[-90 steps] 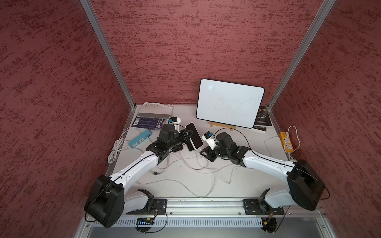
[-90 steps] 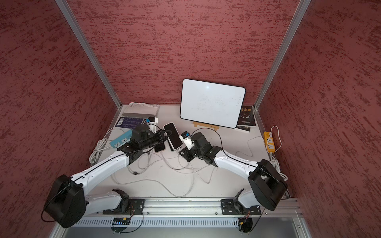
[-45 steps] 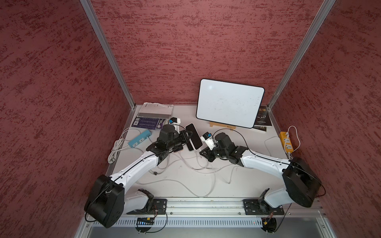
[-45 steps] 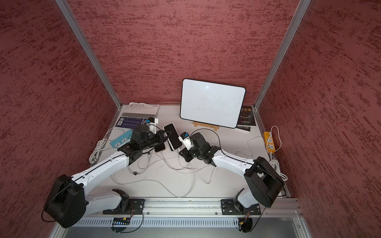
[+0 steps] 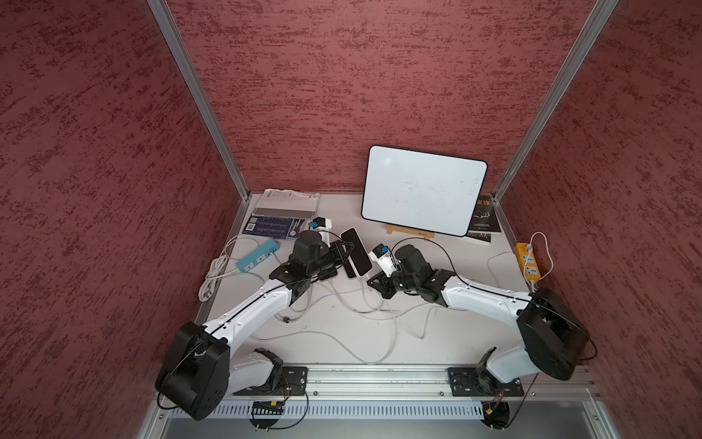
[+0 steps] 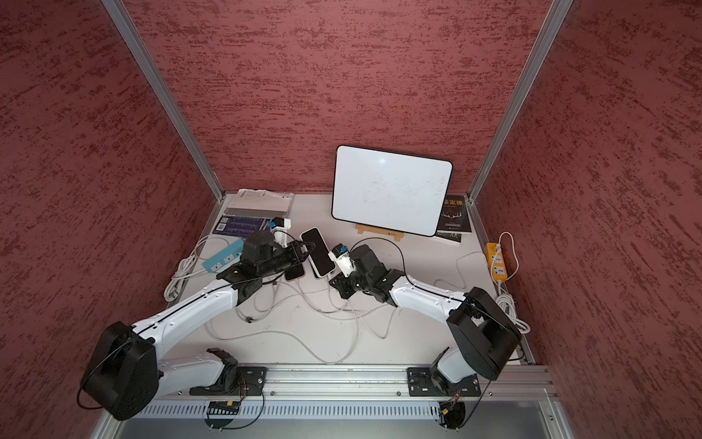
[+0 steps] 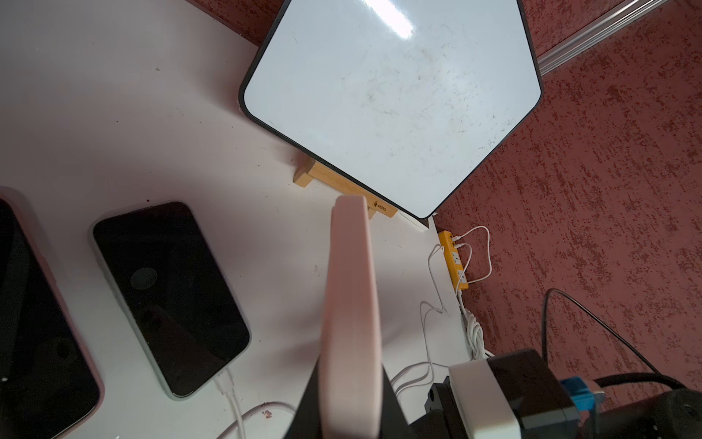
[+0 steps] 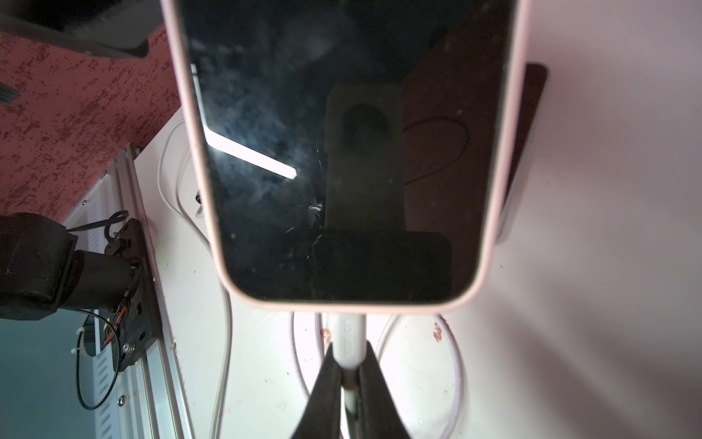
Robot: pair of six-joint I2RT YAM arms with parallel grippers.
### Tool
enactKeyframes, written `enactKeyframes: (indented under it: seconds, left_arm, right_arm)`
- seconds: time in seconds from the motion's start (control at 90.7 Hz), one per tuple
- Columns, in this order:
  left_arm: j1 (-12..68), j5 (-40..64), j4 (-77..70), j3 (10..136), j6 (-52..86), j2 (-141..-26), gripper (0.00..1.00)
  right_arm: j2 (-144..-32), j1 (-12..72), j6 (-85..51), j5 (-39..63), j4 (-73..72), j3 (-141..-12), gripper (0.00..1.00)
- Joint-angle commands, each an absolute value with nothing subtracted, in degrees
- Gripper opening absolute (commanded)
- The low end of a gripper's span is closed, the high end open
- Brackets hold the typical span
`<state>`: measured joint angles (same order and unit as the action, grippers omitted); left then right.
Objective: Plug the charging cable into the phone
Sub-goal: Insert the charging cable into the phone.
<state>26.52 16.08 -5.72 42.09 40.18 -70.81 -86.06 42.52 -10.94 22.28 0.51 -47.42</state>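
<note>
Right wrist view, right hand (image 8: 347, 361) pinched on white charging cable (image 8: 346, 330) plug, plug meeting bottom edge of pink-cased phone (image 8: 342, 152), phone held above table (image 5: 456, 342), clamped edgewise by left hand (image 7: 349, 395) in left wrist view.

Both top views: high over the front rail (image 5: 380, 380), facing down and back, whole desk (image 5: 456, 334) to whiteboard (image 5: 423, 195).
Left wrist: close along the phone (image 7: 351, 323) edge, toward the same whiteboard.
Right wrist: very close on that phone's screen and the charging cable (image 8: 346, 334).
</note>
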Motion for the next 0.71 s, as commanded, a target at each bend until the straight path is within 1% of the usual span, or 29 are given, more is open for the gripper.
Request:
enactKeyframes:
  seconds: [0.0, 0.264, 0.419, 0.694]
  left_arm:
    - [26.5, 17.7, -9.9, 41.8, 40.4, -69.9, 0.00]
    - [27.4, 18.3, -12.0, 39.3, 41.7, -71.5, 0.00]
    - [27.6, 18.7, -11.4, 38.6, 41.1, -71.9, 0.00]
    - [29.0, 21.1, -10.7, 40.1, 39.4, -76.2, 0.00]
  right_arm:
    - [-85.4, 42.2, -12.0, 22.0, -3.5, -49.3, 0.08]
    - [-84.7, 42.2, -13.9, 19.6, -5.3, -50.5, 0.00]
    - [-84.6, 42.2, -14.3, 18.8, -5.9, -51.2, 0.00]
    - [-85.5, 42.2, -12.2, 19.3, -5.5, -52.9, 0.00]
